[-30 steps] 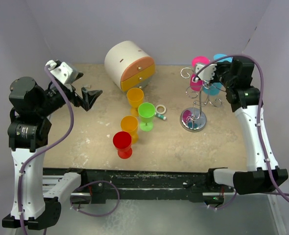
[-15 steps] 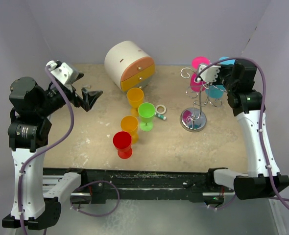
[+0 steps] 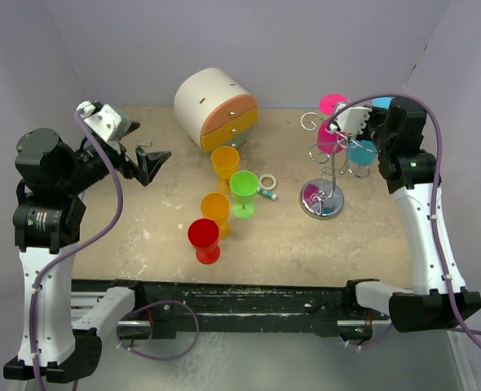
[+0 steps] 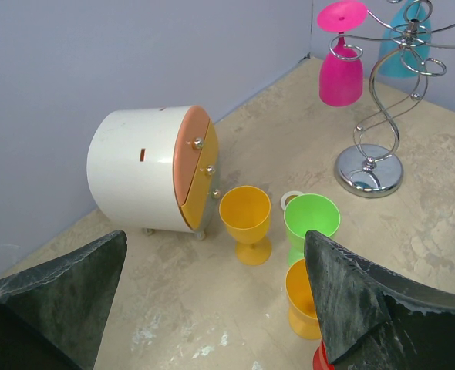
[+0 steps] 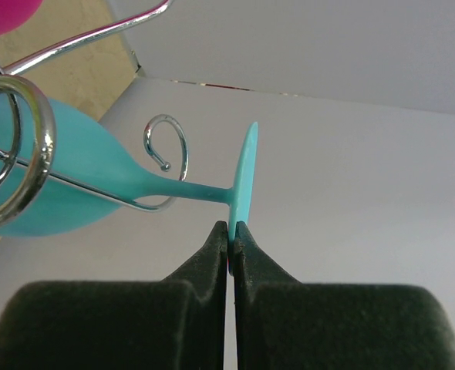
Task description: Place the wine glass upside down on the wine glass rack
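Only the right wrist view shows the grip: the right gripper [image 5: 229,231], jaws pressed together, pinches the turquoise wine glass [image 5: 65,189] by the rim of its foot, its stem lying in a chrome curl. From above, the wine glass rack [image 3: 322,199] stands right-rear on the table [image 3: 346,244]. The left gripper [image 4: 216,247] is spread wide, empty.

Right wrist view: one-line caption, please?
Right gripper pinching the turquoise wine glass by its foot, stem in a curl of the wine glass rack.

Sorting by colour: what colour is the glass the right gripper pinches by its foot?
Turquoise glass; right wrist view shows it best.
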Available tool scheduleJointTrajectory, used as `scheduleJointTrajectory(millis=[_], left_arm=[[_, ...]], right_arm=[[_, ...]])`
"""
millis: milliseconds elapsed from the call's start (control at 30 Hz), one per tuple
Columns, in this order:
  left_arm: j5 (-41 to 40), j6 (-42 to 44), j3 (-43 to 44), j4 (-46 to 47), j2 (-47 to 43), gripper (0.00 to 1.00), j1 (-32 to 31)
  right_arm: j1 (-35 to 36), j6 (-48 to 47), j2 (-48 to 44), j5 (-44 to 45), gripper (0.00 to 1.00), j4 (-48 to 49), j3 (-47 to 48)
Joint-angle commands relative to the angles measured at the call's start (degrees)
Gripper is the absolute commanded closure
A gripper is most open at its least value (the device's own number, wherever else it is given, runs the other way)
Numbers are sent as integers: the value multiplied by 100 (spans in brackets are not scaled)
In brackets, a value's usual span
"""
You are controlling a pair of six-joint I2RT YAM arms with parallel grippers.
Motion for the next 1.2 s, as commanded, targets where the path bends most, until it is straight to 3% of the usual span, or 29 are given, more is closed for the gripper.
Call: scheduleJointTrajectory(millis=[0,500,1167], left_arm=[[129,69,-14,253,-63,1,39],[111,66,12,236,-103,1,56],[85,96,42,218,-110,1,91]], right_arm=[[-45,121,58,321,100,211,145],[-96,171,391,619,100,472,308],[-116,298,608,-129,98,328,535]])
